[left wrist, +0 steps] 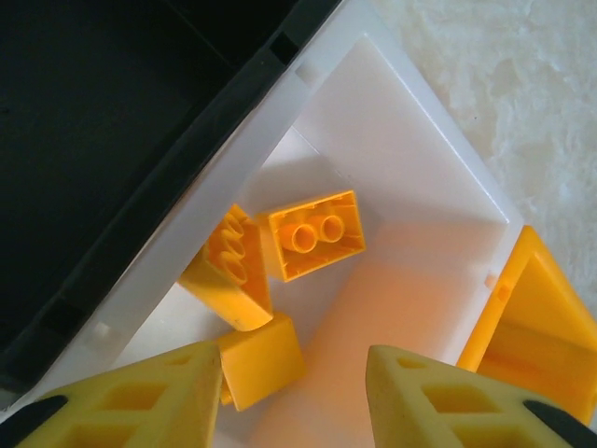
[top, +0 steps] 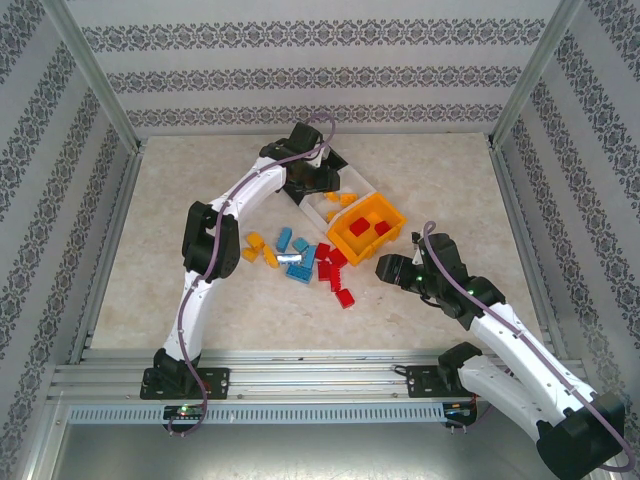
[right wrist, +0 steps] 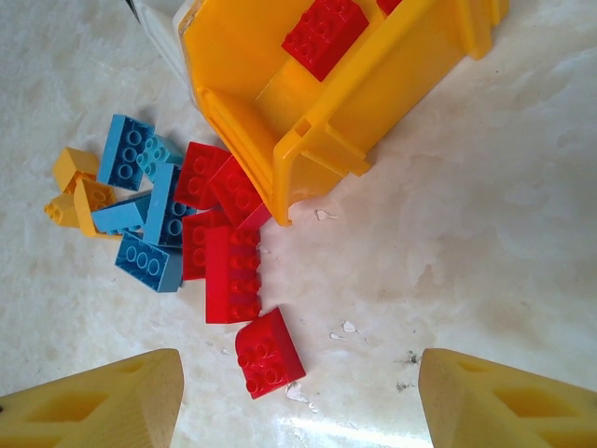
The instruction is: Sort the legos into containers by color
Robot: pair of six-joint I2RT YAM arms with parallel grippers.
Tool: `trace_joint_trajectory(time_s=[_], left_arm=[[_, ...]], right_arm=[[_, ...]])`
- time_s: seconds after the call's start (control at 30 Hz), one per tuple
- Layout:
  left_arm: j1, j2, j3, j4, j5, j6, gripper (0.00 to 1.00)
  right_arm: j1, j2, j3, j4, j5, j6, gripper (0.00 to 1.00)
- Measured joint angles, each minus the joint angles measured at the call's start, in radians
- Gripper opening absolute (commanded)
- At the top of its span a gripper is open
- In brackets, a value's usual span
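On the worktop [top: 170,200], loose orange-yellow legos [top: 256,246] lie leftmost, blue legos [top: 298,262] next, and red legos [top: 336,276] just beside the orange bin [right wrist: 392,93]. The left hand [left wrist: 294,392] hovers over the white bin [left wrist: 401,131], fingers partly apart, gripping nothing; 3 orange-yellow bricks [left wrist: 312,233] lie inside. The right hand [right wrist: 298,392] hangs partly open and empty above the worktop by the red legos.

3 yellow legos [left wrist: 312,233] in white bin [left wrist: 410,187], red legos [right wrist: 322,35] in orange bin [right wrist: 392,93]
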Motion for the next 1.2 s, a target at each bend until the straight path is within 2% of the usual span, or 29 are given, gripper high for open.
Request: trace_joint_trajectory(time_s=[0.2, 0.33, 0.5, 0.63, 0.9, 1.07, 1.2], left_arm=[[0.0, -0.035, -0.041, -0.029, -0.041, 0.031, 0.47], [0.0, -0.209, -0.238, -0.045, -0.131, 0.059, 0.51], [0.011, -0.474, -0.472, -0.076, -0.224, 0.089, 0.6], [0.045, -0.583, -0.587, -0.123, -0.275, 0.132, 0.6], [0.121, -0.596, -0.773, -0.196, -0.364, 0.201, 0.63], [0.143, -0.586, -0.813, -0.197, -0.366, 0.208, 0.74], [0.143, -0.561, -0.816, -0.191, -0.359, 0.209, 0.75]], right_arm=[[0.0, 0.011, 0.0, 0.001, 0.0, 0.0, 0.68], [0.0, 0.031, 0.0, 0.011, -0.008, -0.001, 0.68], [0.003, 0.08, 0.0, 0.04, -0.034, 0.0, 0.68], [0.037, 0.129, 0.0, 0.069, -0.045, -0.001, 0.68], [0.095, 0.166, 0.005, 0.094, -0.045, 0.0, 0.68], [0.095, 0.161, 0.01, 0.094, -0.045, 0.0, 0.69], [0.095, 0.159, 0.01, 0.094, -0.044, 0.0, 0.69]])
